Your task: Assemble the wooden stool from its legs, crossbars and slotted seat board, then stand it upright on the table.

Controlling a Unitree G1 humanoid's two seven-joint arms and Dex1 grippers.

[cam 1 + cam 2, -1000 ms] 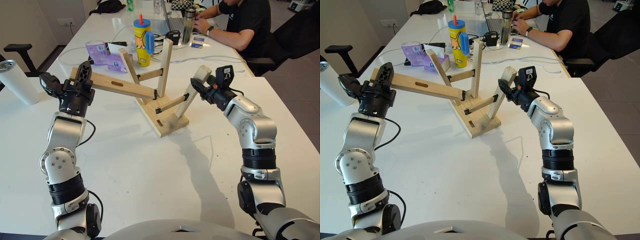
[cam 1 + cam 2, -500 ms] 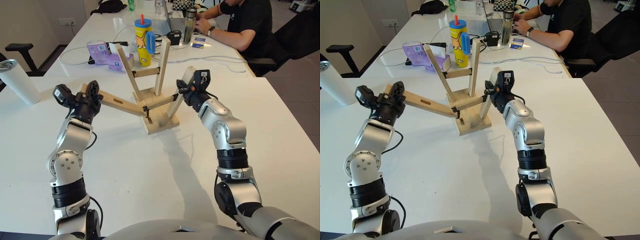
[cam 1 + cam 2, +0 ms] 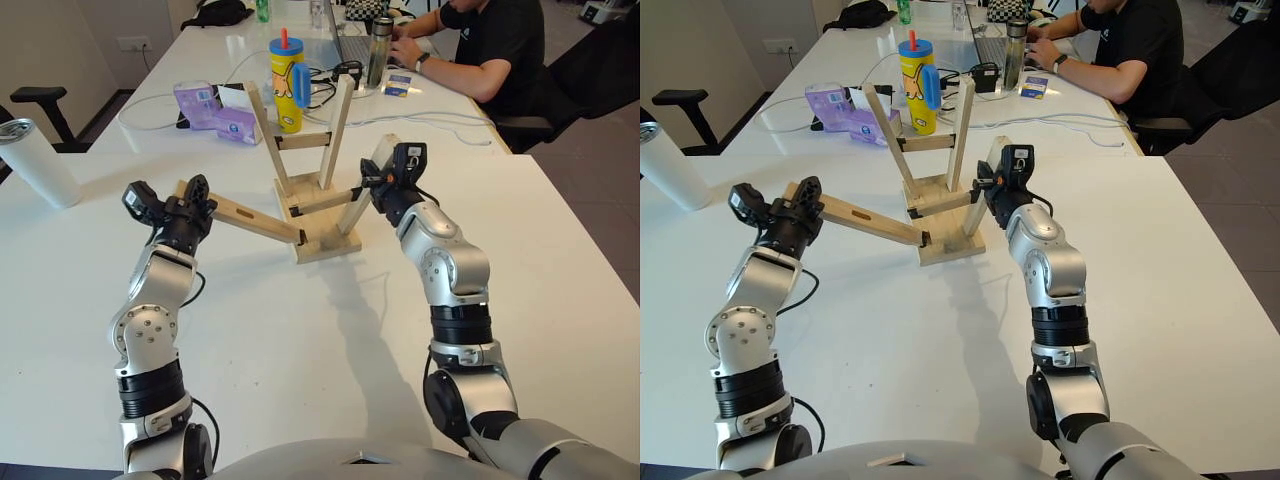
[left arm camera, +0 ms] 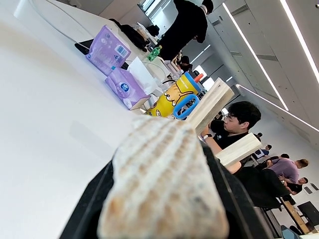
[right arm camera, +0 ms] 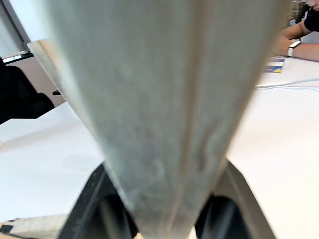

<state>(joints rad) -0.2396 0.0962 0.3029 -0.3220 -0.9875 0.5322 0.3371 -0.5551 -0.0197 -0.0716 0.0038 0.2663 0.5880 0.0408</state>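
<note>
The wooden stool lies upside down, its seat board [image 3: 322,243] on the table. Two legs [image 3: 338,125] point up, joined by a crossbar [image 3: 302,140]. A third leg [image 3: 250,216] slants from the board's near-left corner out to my left gripper [image 3: 186,204], which is shut on its free end. My right gripper [image 3: 384,180] is shut on the upper part of the fourth leg [image 3: 362,200], which leans up from the board's right side. A lower crossbar [image 3: 325,201] runs from it toward the middle. That leg's grey-looking face [image 5: 164,99] looms close in the right wrist view.
A yellow cup [image 3: 287,72] with a blue handle stands just behind the stool. Purple tissue packs [image 3: 212,108] lie to its left, and a white tumbler [image 3: 37,160] stands at the far left. A person works at a laptop at the table's far end. Bare table stretches in front.
The stool has swung from tilted on an edge to nearly flat, legs more upright. My left gripper dropped with its leg; my right gripper moved left with its leg.
</note>
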